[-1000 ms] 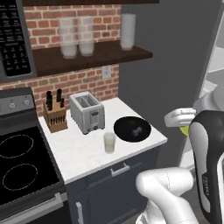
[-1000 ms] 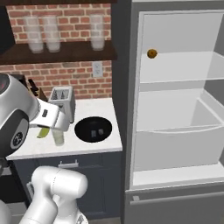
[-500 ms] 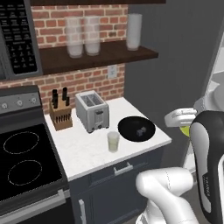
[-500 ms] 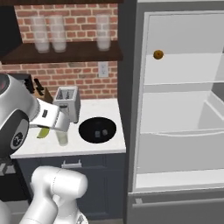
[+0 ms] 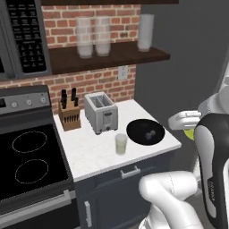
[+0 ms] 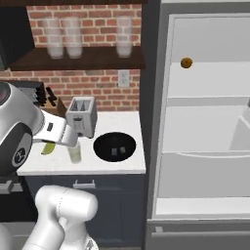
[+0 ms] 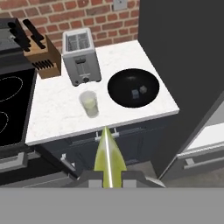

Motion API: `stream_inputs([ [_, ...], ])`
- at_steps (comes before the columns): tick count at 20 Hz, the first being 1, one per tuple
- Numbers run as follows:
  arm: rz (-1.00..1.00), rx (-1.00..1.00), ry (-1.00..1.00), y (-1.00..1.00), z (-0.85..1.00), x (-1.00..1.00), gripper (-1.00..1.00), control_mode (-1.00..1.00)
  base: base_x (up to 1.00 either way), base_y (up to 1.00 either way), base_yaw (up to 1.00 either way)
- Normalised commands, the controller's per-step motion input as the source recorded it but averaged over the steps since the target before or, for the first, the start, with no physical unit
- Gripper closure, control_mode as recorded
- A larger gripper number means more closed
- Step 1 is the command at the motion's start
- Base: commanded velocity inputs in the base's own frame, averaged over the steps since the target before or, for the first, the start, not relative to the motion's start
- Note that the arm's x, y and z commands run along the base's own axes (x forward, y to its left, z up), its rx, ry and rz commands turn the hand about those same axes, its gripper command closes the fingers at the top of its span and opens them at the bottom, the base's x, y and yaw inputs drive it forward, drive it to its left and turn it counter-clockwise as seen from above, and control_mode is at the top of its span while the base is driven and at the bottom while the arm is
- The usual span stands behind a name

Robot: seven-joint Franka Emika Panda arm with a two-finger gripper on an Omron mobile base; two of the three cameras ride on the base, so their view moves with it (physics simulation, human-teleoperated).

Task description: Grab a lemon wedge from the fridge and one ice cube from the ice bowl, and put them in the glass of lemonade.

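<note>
Out in front of the counter (image 7: 52, 111), we see our gripper (image 7: 109, 177) clamped on the lemon wedge (image 7: 109, 158), seemingly short of the glass of lemonade (image 7: 89, 104).

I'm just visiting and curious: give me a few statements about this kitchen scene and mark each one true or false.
1. The tool holds the lemon wedge. True.
2. The glass of lemonade stands on the stove top. False: it stands on the white counter, in front of the toaster.
3. The ice bowl holds two ice cubes. True.
4. The fridge is closed. False: its shelves are in open view.
5. The lemon wedge is already in the glass. False: it is in the tool, short of the counter.
</note>
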Motion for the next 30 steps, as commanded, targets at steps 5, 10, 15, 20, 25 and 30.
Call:
stream_inputs([
  [5, 0.0, 0.0, 0.0, 0.0, 0.0, 0.0, 1.0, 1.0, 0.46, 0.0, 0.14],
  [10, 0.0, 0.0, 0.0, 0.0, 0.0, 0.0, 1.0, 1.0, 0.56, 0.0, 0.14],
  [15, 0.0, 0.0, 0.0, 0.0, 0.0, 0.0, 1.0, 1.0, 0.39, -0.1, 0.15],
  [20, 0.0, 0.0, 0.0, 0.0, 0.0, 0.0, 1.0, 1.0, 0.01, -0.24, 0.09],
  [25, 0.01, 0.0, 0.02, -0.09, 0.0, 0.0, 1.0, -1.0, 0.0, -0.19, 0.04],
  [30, 0.01, 0.0, 0.11, -0.02, -0.17, 0.29, 1.0, -1.0, 0.0, 0.0, 0.0],
])
